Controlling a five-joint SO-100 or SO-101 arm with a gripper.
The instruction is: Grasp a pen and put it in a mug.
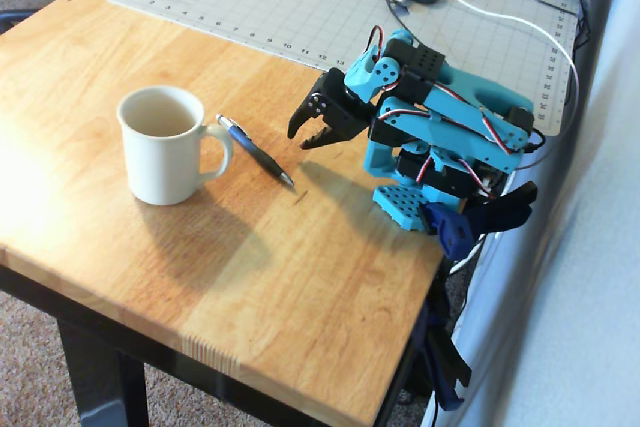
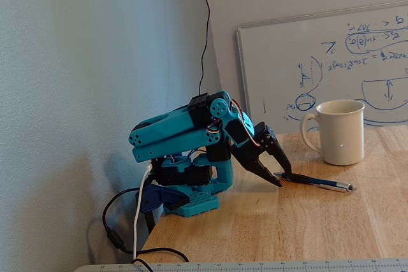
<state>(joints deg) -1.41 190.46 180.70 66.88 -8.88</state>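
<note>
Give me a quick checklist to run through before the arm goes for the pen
1. Gripper open: ok, jaws apart and empty in the overhead view.
2. Pen free to grasp: ok, it lies flat on the table, nothing on top of it.
3. Gripper lined up over the pen: not ok, the overhead view shows it off to the pen's right.
4. Mug upright, mouth clear: ok.
5. Pen clear of the mug: cannot tell, its clip end lies right beside the handle.
</note>
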